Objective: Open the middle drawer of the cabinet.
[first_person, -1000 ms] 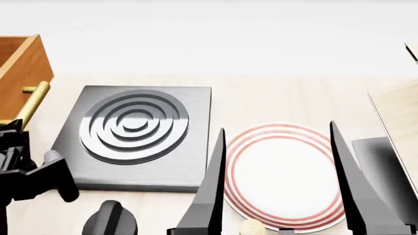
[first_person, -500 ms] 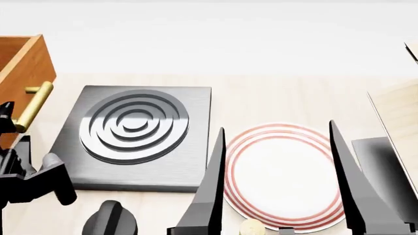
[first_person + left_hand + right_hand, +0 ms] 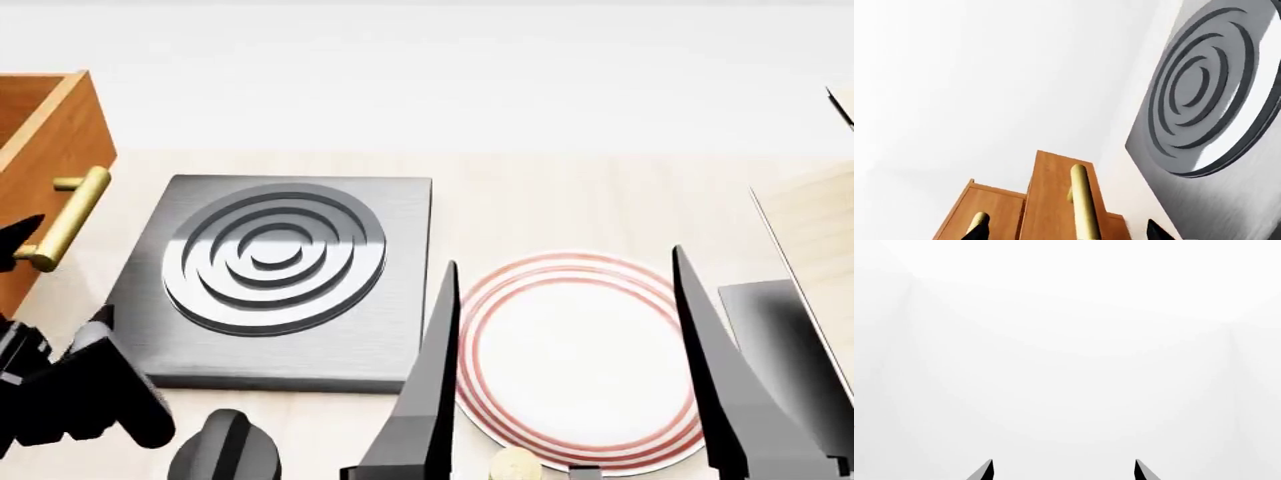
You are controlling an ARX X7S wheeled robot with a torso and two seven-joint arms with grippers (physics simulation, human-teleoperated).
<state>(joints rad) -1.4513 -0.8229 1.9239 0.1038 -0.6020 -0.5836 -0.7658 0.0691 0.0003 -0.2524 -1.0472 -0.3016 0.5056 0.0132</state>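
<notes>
The middle drawer (image 3: 60,120) juts out of the orange-brown cabinet (image 3: 991,215) at the far left, its box open at the top. Its brass bar handle (image 3: 60,220) lies along the front. My left gripper (image 3: 56,278) is open just short of the handle's near end, touching nothing. In the left wrist view the drawer's front (image 3: 1051,190) stands proud of the others, and its handle (image 3: 1079,200) lies between the spread tips of the left gripper (image 3: 1067,233). My right gripper (image 3: 567,258) hangs open and empty over a plate, and its right wrist view (image 3: 1063,462) faces blank white.
A dark grey hob slab with concentric rings (image 3: 274,260) lies right of the cabinet. A white plate with red rings (image 3: 581,400) sits under the right gripper. A pale wooden box (image 3: 814,225) and a dark panel (image 3: 774,320) stand at the right edge. Another drawer's handle (image 3: 977,220) shows beside the middle one.
The left gripper has drawn back from the handle toward the near edge. The drawer front sits slightly farther out than a second ago. The right arm has not moved.
</notes>
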